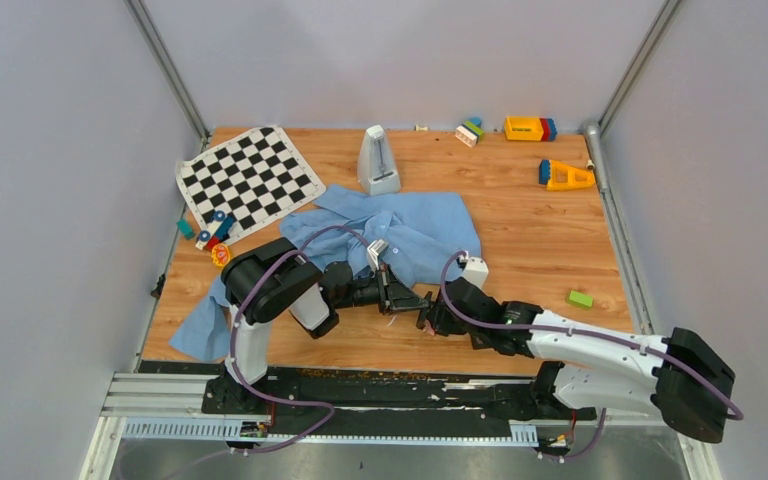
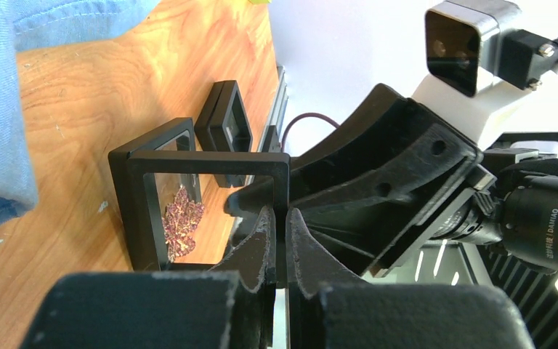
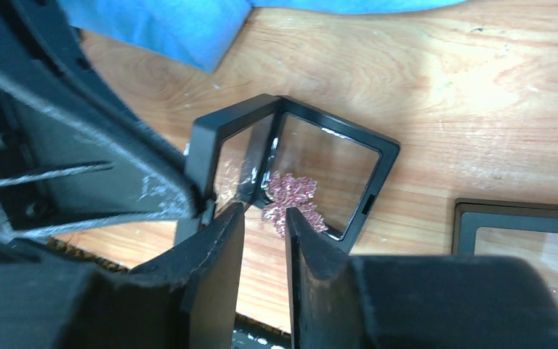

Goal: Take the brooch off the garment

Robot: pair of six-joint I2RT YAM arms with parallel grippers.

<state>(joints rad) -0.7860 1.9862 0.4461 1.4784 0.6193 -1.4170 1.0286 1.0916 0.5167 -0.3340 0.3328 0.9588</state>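
my left arm [image 1: 265, 288] was mostly black, my right arm [image 1: 600, 356] white with black joints; purple cables [image 1: 443, 285] looped along both.

Your left gripper [image 1: 393, 296] sits at lower centre of the overhead view, clamped on the edge of a black case [image 2: 211, 161]. Your right gripper [image 3: 264, 212] faces it from the right, fingers slightly parted.

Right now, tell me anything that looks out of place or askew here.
The brooch lies inside the hinged black case, off the crumpled shirt. The left gripper pinches the case's lid open; the right gripper hovers part-open over the brooch.
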